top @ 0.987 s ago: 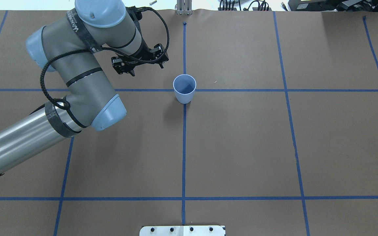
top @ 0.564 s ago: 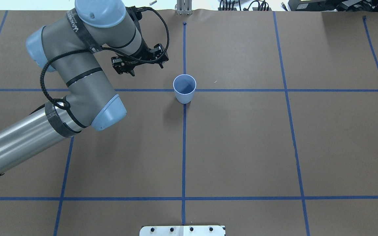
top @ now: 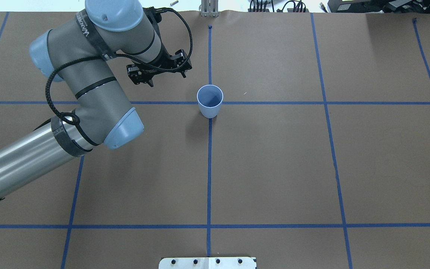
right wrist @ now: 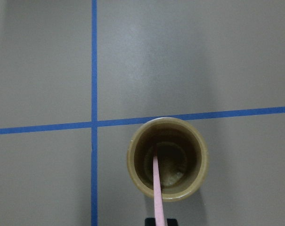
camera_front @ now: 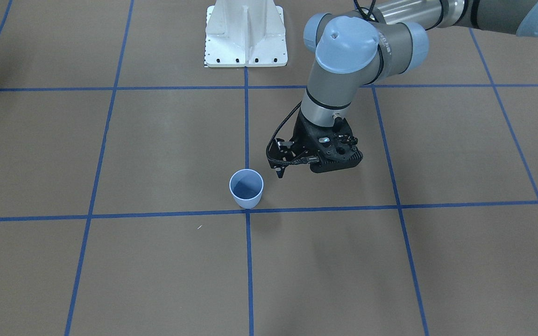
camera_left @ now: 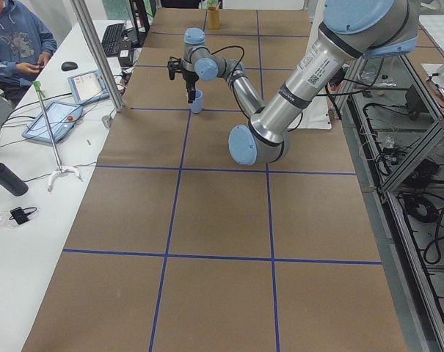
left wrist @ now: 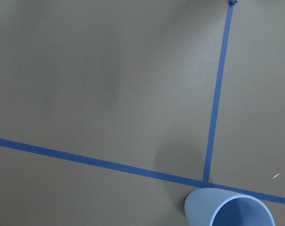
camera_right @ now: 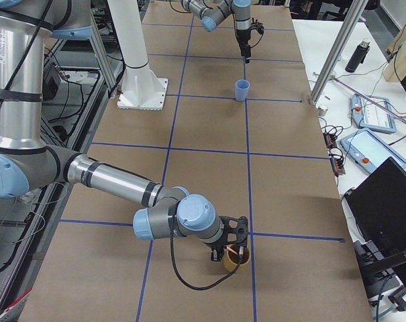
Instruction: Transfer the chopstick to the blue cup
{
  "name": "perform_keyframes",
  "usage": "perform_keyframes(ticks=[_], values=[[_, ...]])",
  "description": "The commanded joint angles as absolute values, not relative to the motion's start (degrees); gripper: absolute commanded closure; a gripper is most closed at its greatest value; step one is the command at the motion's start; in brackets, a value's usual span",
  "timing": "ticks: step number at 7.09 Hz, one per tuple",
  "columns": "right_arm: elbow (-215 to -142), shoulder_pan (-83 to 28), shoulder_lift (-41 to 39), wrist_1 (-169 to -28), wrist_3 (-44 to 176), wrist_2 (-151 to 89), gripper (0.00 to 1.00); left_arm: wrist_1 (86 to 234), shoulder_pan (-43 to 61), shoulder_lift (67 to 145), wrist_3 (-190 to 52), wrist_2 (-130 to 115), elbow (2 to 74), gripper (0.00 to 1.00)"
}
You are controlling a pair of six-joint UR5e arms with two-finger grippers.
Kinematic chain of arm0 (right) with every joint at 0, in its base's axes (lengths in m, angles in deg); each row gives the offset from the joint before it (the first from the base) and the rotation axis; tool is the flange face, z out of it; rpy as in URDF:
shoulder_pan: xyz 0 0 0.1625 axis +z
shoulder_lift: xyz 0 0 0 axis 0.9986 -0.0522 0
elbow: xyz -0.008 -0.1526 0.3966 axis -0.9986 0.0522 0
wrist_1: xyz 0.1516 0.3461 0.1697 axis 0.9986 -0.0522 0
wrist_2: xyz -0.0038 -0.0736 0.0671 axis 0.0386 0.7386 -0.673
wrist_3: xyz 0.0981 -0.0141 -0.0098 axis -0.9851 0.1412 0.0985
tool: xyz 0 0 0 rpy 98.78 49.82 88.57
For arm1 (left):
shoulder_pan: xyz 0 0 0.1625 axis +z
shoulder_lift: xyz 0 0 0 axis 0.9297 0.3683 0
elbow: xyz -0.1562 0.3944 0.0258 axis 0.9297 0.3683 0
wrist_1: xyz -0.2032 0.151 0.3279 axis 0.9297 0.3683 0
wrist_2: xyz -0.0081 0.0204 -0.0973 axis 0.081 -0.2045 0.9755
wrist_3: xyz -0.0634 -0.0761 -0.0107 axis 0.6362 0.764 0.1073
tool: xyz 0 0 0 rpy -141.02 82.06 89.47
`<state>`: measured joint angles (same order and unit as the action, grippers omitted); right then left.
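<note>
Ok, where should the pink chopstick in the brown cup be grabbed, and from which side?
Grip the upper shaft of the pink chopstick where it rises past the rim of the brown cup, coming down from above. Its lower end sits inside the cup, so only the top is free.

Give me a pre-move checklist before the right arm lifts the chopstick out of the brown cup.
1. Chopstick sits inside the brown cup: ok.
2. Brown cup upright: ok.
3. Right gripper closed on the chopstick: ok.
4. Blue cup upright and empty: ok.
5. Left gripper apart from the blue cup: ok, but it hangs close beside the drop spot.
</note>
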<state>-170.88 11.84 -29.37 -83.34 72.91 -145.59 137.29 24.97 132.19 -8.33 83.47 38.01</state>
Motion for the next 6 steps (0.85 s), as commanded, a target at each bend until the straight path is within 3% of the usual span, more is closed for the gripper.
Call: perform_keyframes(ticks=[1, 3, 6], values=[[-176.4, 14.6, -30.6, -83.9, 73.1, -147.0, 1.00, 137.3, 25.0, 132.2, -7.9, 83.5, 38.0, 0.01], [-180.5, 16.9, -33.1, -85.4, 74.8, -147.1, 1.00, 137.3, 25.0, 132.1, -7.9, 83.5, 38.0, 0.01], [-191.8, 24.2, -34.2, -105.7, 88.4, -146.7, 1.00, 137.4, 25.0, 132.1, -8.0, 83.5, 37.6, 0.01]])
